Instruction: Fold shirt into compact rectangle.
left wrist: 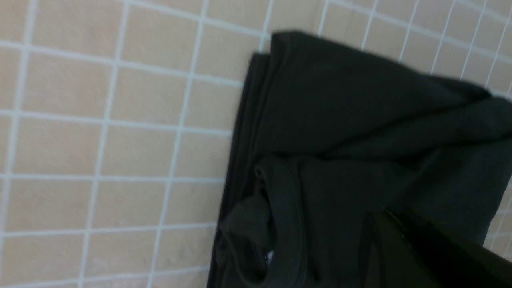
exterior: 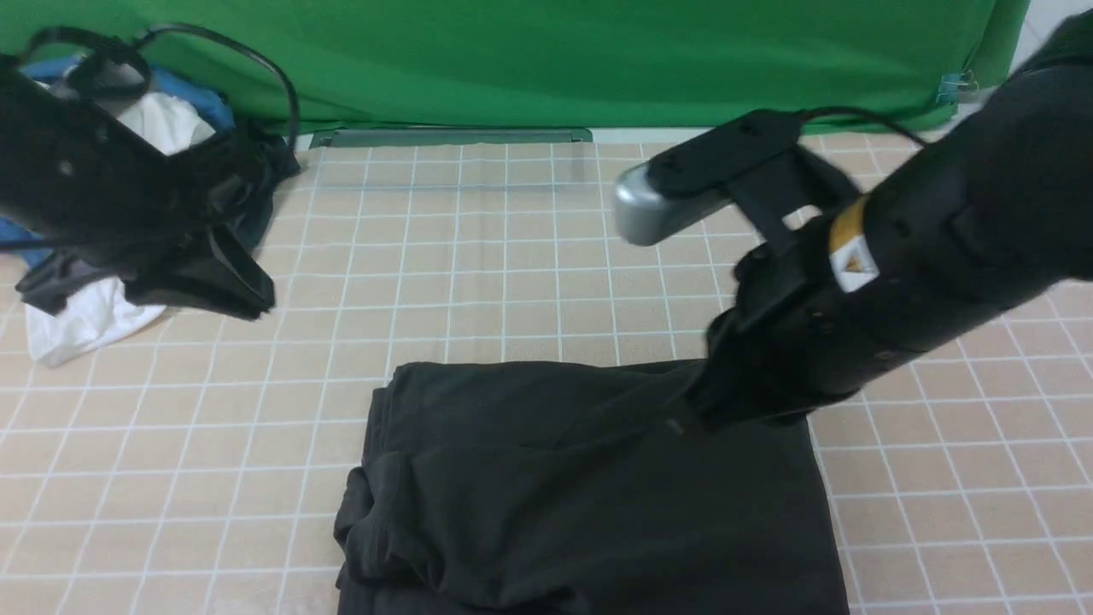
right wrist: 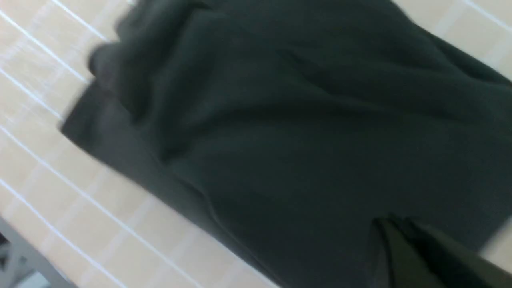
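The black shirt (exterior: 581,495) lies folded into a rough rectangle at the near middle of the gridded table (exterior: 512,256), its left edge bunched in loose layers. The left wrist view shows the shirt (left wrist: 360,120) with its collar opening at one end. My right gripper (exterior: 687,418) is shut, its tip well above the shirt's right part, and a crease in the cloth runs towards it. In the right wrist view the right gripper (right wrist: 384,222) hovers closed over the shirt (right wrist: 300,120). My left gripper (exterior: 256,299) is shut and empty, raised at the far left; it also shows as the left gripper (left wrist: 386,216).
A heap of other garments sits at the far left: a white garment (exterior: 85,325), a dark garment (exterior: 260,171) and blue cloth (exterior: 201,94). A green backdrop (exterior: 512,60) closes off the table's far side, with a grey bar (exterior: 452,137) at its foot.
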Motion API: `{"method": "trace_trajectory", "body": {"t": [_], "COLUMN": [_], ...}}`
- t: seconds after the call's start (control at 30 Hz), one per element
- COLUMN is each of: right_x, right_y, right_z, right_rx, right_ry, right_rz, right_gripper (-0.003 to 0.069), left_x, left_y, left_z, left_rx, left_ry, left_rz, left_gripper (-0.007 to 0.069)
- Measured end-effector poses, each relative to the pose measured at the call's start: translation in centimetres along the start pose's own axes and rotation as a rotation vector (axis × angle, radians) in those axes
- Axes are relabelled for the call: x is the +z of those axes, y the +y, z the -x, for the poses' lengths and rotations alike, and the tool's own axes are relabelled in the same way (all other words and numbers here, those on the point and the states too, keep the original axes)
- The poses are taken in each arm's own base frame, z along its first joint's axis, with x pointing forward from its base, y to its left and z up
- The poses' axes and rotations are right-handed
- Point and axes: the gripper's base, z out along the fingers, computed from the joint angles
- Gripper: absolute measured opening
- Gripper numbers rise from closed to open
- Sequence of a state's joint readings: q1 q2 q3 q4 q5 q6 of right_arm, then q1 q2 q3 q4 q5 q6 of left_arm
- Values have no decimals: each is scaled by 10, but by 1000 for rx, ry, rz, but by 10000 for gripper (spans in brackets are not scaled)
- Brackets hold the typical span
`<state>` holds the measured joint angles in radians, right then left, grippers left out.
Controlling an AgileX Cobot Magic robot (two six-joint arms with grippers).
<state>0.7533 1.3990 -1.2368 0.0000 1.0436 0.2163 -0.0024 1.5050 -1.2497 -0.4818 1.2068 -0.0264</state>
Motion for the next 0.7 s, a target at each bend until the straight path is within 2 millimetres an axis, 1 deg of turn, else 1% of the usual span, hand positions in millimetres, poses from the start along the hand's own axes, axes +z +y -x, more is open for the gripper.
{"method": "trace_trajectory", "body": {"t": [0.03, 0.1, 0.2, 0.27, 0.3, 0.33, 0.4, 0.43, 0.47, 0.53, 0.63, 0.7], "right_x": [-3, -16, -27, -30, -31, -32, -33, -34, -34, -37, -40, -44], "right_y": [-1, -6, -10, -12, -12, -13, -14, -15, -15, -15, -16, -18], "right_z": [-2, -12, -28, -36, -37, -44, -48, -50, -50, -51, -52, -55], "right_rx": [-3, -11, -13, -14, -14, -14, -14, -15, -15, -16, -21, -29], "right_ry": [0, -11, -16, -20, -20, -20, -19, -22, -23, -35, -47, -61], "right_rz": [-7, -26, -30, -31, -31, -31, -32, -32, -32, -32, -37, -46], "right_gripper": [31, 31, 31, 31, 31, 31, 31, 31, 31, 31, 31, 31], "left_x": [3, 29, 61, 77, 80, 90, 98, 104, 104, 112, 115, 112], "left_y": [0, -14, -27, -27, -27, -21, -16, -10, -10, -2, 3, 4], "left_z": [-2, -21, -43, -56, -59, -66, -70, -73, -73, -77, -80, -81], "left_rx": [1, 46, 96, 127, 130, 129, 122, 116, 115, 117, 123, 119], "left_ry": [14, 96, 125, 144, 145, 137, 119, 101, 94, 92, 125, 160], "left_rz": [0, 3, 40, 84, 95, 135, 154, 168, 168, 194, 225, 253], "left_gripper": [18, 18, 18, 18, 18, 18, 18, 18, 18, 18, 18, 18]}}
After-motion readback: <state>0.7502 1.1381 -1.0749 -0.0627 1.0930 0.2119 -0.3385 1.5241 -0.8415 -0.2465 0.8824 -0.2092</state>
